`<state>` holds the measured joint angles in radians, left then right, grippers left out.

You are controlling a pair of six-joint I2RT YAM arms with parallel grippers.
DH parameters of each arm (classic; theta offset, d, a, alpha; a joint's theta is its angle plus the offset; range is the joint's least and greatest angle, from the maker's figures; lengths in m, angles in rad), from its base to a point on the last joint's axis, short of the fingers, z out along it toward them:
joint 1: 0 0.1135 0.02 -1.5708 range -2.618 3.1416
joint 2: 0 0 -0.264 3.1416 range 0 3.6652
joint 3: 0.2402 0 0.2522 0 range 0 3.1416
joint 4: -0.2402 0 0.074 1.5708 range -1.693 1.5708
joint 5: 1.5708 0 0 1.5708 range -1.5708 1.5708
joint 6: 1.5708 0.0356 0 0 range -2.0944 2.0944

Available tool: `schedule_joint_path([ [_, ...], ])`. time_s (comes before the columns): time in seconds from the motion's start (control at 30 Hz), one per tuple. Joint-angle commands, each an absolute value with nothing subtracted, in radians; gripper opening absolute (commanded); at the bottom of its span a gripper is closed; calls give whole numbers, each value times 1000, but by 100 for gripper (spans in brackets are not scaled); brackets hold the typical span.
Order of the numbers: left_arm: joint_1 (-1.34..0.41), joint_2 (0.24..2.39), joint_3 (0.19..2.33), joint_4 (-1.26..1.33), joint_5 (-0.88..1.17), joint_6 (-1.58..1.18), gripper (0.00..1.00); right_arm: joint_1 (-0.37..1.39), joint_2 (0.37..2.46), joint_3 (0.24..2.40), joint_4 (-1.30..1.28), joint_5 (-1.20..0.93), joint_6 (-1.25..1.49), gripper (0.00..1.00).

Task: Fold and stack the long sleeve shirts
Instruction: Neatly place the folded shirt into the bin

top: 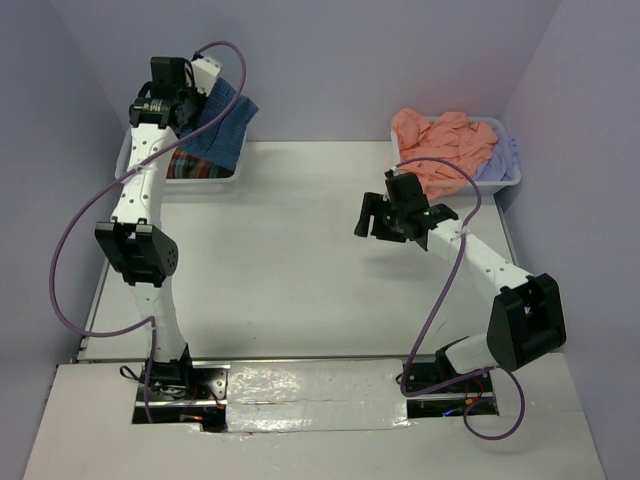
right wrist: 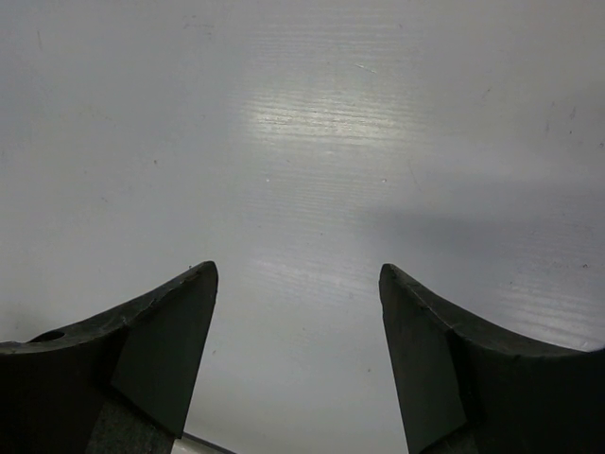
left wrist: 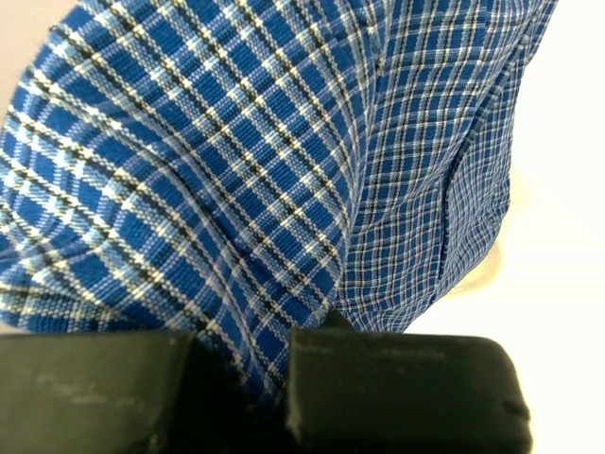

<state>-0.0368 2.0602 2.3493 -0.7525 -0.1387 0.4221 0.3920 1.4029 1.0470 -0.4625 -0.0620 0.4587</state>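
Observation:
A blue checked shirt [top: 228, 118] hangs over the left tray [top: 135, 168] at the back left, and my left gripper [top: 188, 100] is shut on it. Up close in the left wrist view the blue cloth [left wrist: 236, 161] fills the picture and runs down between the two black fingers [left wrist: 397, 388]. A red-green plaid shirt [top: 185, 165] lies in that tray under it. In the right tray [top: 512, 180] sit a salmon orange shirt [top: 435, 145] and a pale lavender one [top: 498, 158]. My right gripper [top: 378, 222] hovers open over the bare table [right wrist: 302, 142], its fingers holding nothing.
The white table top [top: 290, 260] spreads between the two trays. Purple cables loop off both arms. Lilac walls close in the back and the sides.

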Motion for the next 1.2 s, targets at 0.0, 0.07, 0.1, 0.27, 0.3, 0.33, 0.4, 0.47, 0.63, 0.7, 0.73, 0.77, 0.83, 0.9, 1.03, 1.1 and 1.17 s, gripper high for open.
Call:
schedule_joint_path([
  [0.0, 26, 2066, 2378, -687, -46, 355, 0, 402, 1378, 1052, -479, -41, 449, 76],
  [0.07, 40, 2080, 2372, -674, -17, 339, 0, 400, 1379, 1054, -483, -38, 446, 76],
  [0.1, 47, 2085, 2361, -667, -8, 325, 0, 403, 1381, 1055, -486, -37, 445, 76],
  [0.27, 84, 2137, 2353, -660, 77, 304, 0, 402, 1390, 1066, -495, -37, 442, 76],
  [0.3, 87, 2144, 2347, -652, 90, 307, 0, 403, 1393, 1068, -499, -35, 442, 76],
  [0.33, 94, 2151, 2341, -643, 116, 307, 0, 403, 1394, 1068, -499, -35, 442, 76],
  [0.4, 100, 2174, 2333, -626, 141, 319, 0, 405, 1399, 1068, -502, -35, 442, 76],
  [0.47, 103, 2207, 2344, -609, 132, 321, 0, 406, 1401, 1069, -508, -32, 443, 76],
  [0.63, 144, 2279, 2385, -577, 123, 299, 0, 410, 1399, 1072, -522, -20, 443, 76],
  [0.7, 155, 2286, 2367, -562, 109, 308, 0, 410, 1402, 1074, -526, -18, 442, 76],
  [0.73, 155, 2290, 2347, -548, 100, 317, 1, 411, 1404, 1074, -526, -17, 442, 76],
  [0.77, 153, 2296, 2341, -545, 91, 336, 5, 410, 1408, 1075, -529, -18, 442, 76],
  [0.83, 155, 2309, 2327, -531, 65, 348, 18, 413, 1416, 1084, -534, -18, 440, 76],
  [0.9, 158, 2321, 2329, -519, 14, 350, 26, 416, 1427, 1097, -537, -17, 439, 76],
  [1.03, 167, 2344, 2338, -491, -46, 334, 50, 417, 1439, 1114, -545, -15, 434, 76],
  [1.1, 169, 2348, 2332, -474, -67, 347, 66, 422, 1443, 1118, -548, -15, 433, 76],
  [1.17, 169, 2355, 2333, -463, -116, 354, 85, 422, 1450, 1120, -549, -14, 433, 76],
])
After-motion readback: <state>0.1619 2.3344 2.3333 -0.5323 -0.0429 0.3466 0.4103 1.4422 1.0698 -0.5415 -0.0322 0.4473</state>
